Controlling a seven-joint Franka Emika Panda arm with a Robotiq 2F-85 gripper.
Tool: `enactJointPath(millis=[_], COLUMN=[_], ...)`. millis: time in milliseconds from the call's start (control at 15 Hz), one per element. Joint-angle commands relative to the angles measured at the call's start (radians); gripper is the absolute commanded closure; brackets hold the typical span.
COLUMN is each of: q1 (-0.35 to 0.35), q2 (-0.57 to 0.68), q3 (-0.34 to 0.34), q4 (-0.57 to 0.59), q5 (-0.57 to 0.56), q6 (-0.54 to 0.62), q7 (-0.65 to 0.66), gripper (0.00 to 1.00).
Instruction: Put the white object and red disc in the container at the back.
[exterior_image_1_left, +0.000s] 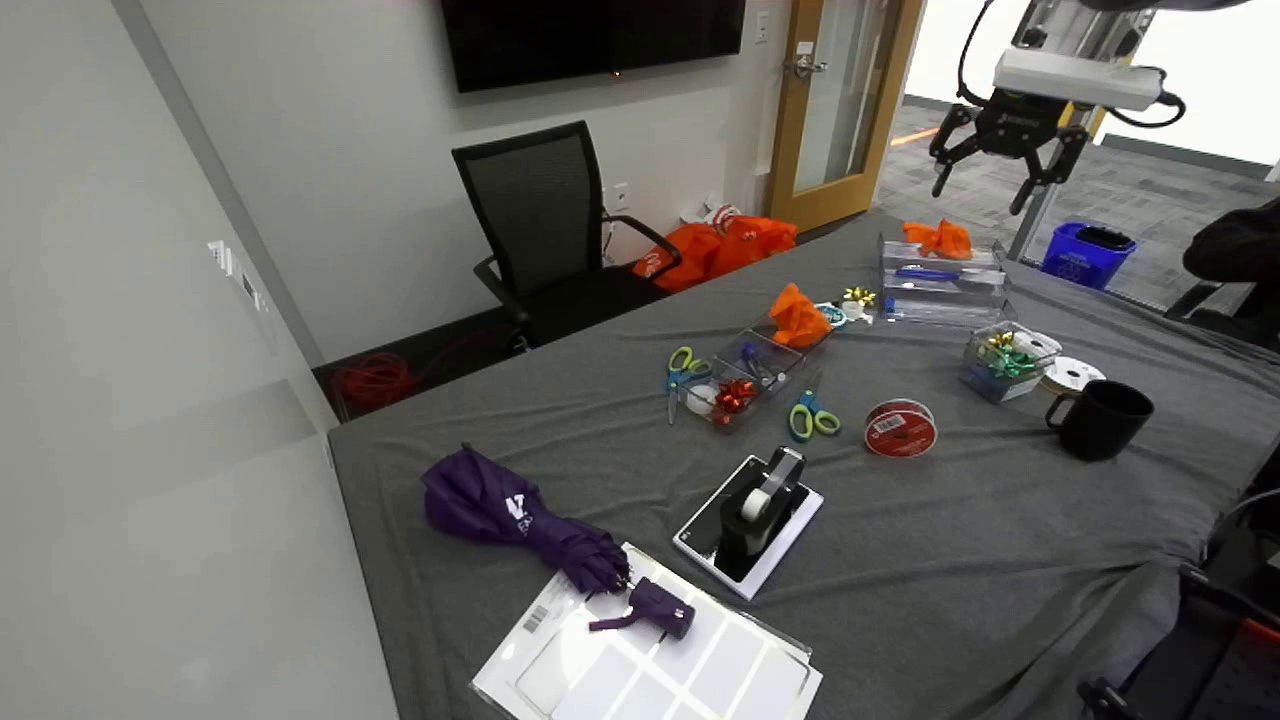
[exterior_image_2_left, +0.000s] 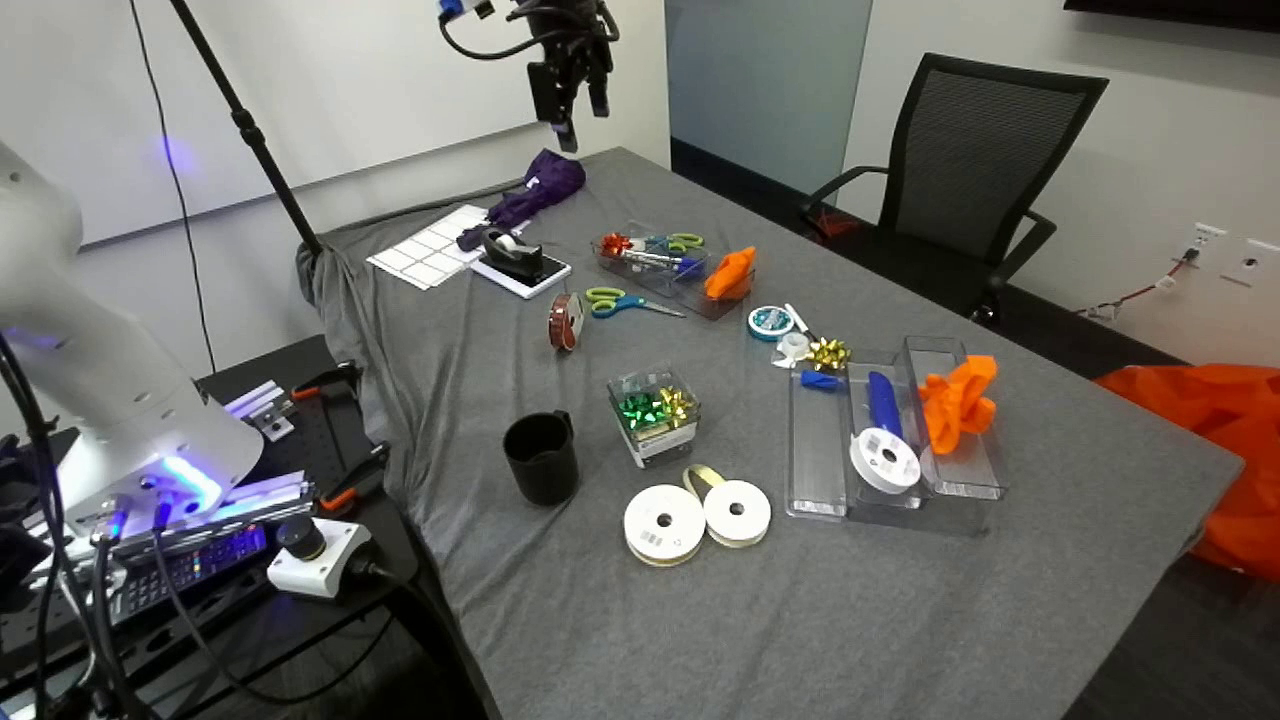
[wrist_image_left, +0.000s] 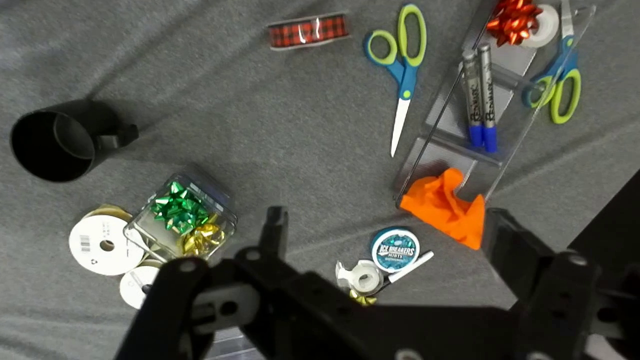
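In the wrist view we read "ICE BREAKERS MINTS" on a round teal-and-white tin, and "REDIMARK" along both silver markers with blue caps. A flat round white spool carries a barcode, its print too small for us, and what looks like a recycling sign. In an exterior view we see a white barcode label on the round red ribbon spool and another barcode on the white sheets. On the folded purple fabric umbrella we find a large white letter, N or V, we cannot tell which, and smaller blurred ones.
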Motion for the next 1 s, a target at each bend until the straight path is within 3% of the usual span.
enactJointPath(millis=[0,333,867,933], q1=[-0.004,-0.003,-0.055,-0.024], q2=[0.169,0.374,0.669,0.594], q3=[-0.03,-0.083,-0.073,-0.094], q4=[0.138,0.32,0.649,0.55], q5=[-0.035,-0.073,-0.064,-0.055], q6=[0.055,0.068,0.083,0.073], q7=[0.037,0.045,-0.365,-0.274], gripper=[0.0,0.0,0.0,0.0])
